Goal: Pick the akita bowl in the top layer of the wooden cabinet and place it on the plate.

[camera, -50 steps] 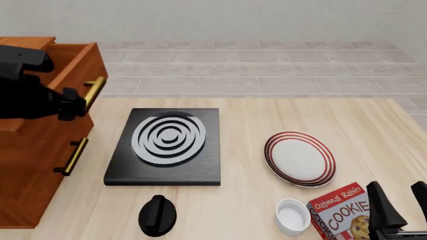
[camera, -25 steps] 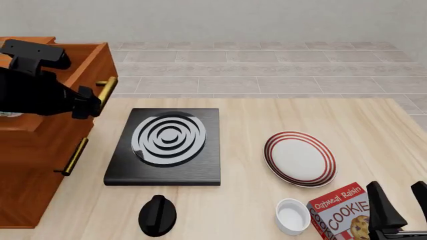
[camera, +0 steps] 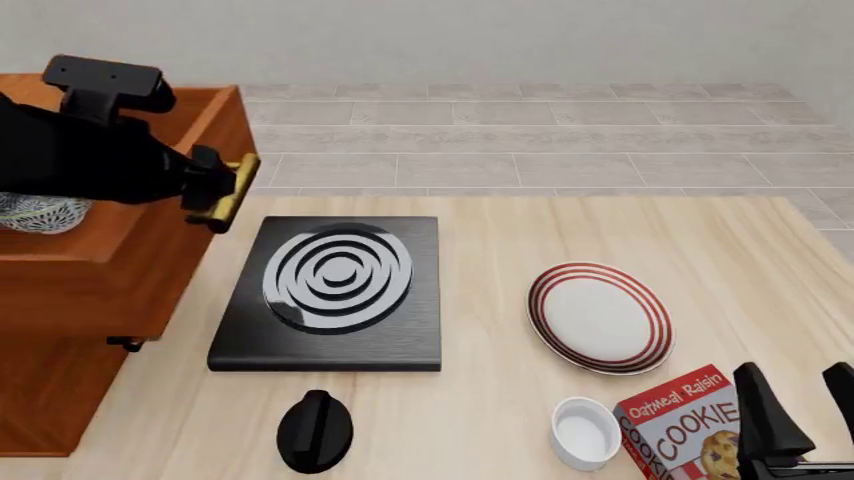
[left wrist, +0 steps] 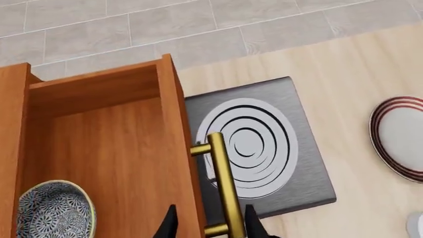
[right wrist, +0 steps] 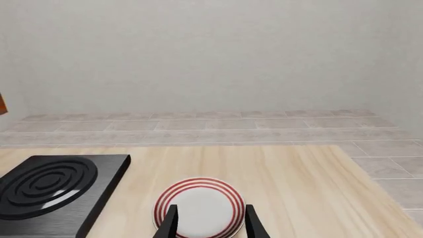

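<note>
The top layer (camera: 114, 275) of the wooden cabinet (camera: 54, 390) stands pulled out over the table. My left gripper (camera: 218, 190) is open around its brass handle (left wrist: 223, 181), and the fingertips (left wrist: 170, 225) straddle the bar. The speckled akita bowl (left wrist: 53, 212) lies inside the drawer toward its front left, and part of this bowl (camera: 34, 212) peeks out behind my left arm. The red-ringed plate (camera: 601, 318) lies right of centre on the table. My right gripper (right wrist: 210, 223) hovers open near the front right corner, short of the plate (right wrist: 198, 206), holding nothing.
A black stove slab (camera: 331, 290) with white rings lies between cabinet and plate. A black knob-like object (camera: 315, 430) sits near the front edge. A small white cup (camera: 585, 432) and a cookie box (camera: 681, 425) stand beside my right gripper (camera: 801, 420).
My left gripper has drawn the top drawer further out to the right by its handle. The bowl inside has come into sight. The right arm has not moved.
</note>
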{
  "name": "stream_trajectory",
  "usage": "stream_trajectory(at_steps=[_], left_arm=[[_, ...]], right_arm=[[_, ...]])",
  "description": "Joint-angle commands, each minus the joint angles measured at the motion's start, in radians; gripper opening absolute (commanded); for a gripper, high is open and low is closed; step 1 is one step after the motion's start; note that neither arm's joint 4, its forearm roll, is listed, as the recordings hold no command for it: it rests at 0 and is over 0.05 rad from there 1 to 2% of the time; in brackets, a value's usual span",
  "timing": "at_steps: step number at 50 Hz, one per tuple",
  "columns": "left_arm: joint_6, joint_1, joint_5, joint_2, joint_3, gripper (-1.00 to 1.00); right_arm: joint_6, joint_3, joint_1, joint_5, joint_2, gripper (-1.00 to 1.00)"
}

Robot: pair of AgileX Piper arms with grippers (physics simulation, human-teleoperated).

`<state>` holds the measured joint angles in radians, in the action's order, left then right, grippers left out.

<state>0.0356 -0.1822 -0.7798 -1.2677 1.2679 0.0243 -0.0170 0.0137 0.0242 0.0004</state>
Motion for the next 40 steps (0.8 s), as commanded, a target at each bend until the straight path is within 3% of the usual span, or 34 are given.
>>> stream_trajectory(at_steps=[1, 40], left_arm=[[-0.002, -0.048, 0.048, -0.029, 0.048, 1.00], [-0.089, -0.157, 0.103, -0.067, 0.034, 1.00]], right_arm=[[0.000, -0.001, -0.001, 0.000, 0.000, 1.00], [0.003, -0.004, -0.003, -0.001, 0.000, 1.00]])
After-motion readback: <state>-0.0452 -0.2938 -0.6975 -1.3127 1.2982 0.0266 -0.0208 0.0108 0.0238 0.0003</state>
